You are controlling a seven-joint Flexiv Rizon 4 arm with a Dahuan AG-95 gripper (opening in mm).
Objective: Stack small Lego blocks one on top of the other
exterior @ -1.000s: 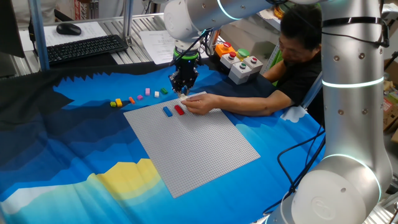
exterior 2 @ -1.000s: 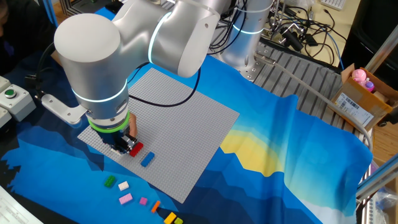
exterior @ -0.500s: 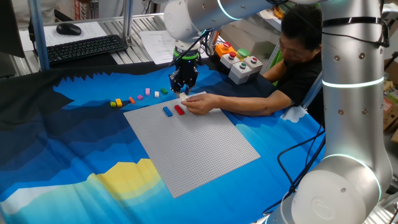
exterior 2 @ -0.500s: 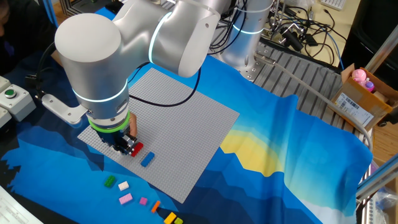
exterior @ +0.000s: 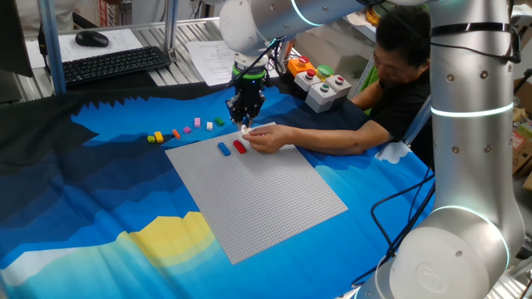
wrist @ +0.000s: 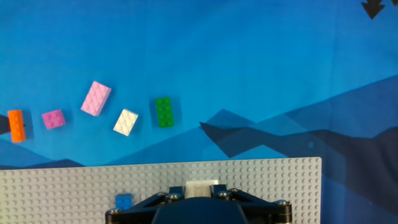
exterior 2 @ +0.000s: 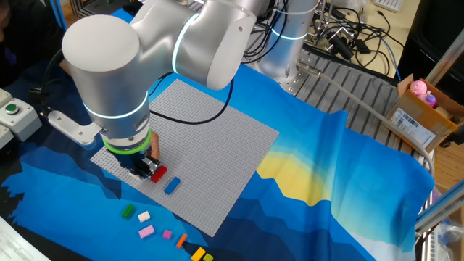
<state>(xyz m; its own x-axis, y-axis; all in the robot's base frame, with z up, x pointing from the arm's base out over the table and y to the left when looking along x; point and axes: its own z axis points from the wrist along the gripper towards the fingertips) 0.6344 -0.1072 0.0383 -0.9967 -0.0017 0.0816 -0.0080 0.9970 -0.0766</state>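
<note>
Holding a small white plastic Lego brick [wrist: 201, 186] between its two black fingers, the robot's two-finger gripper [exterior: 246, 121] points straight down over the far edge of the large flat grey studded baseplate [exterior: 266, 199]; jaws look pinched on that brick in the hand view, which shows it right at the fingertips at 6 o'clock.

Other bricks: a small red plastic brick [exterior: 240, 146] and a small blue plastic brick [exterior: 224, 149] sit on the plate, near each other, at about 6–7 o'clock from the gripper in one fixed view. Off the plate, on the blue printed cloth [exterior: 100, 208], lies a loose row seen from the hand cam: green brick [wrist: 164, 112] at 11 o'clock, cream brick [wrist: 125, 122], light-pink brick [wrist: 96, 98], small magenta brick [wrist: 53, 119] and orange brick [wrist: 16, 125] out toward 9–10 o'clock. A person's hand [exterior: 268, 137] grips the white brick at the gripper's fingertips, w/ fingers near the red brick.

Step in hand, prob.: pick done, handing the white brick to the person. Cannot tell whether it touches the plate. Stacking calls for lining the white brick's studs up squarely over the target brick, likely red or blue, then pressing straight down; a skewed approach would tip it, and the person's hand is close.
</note>
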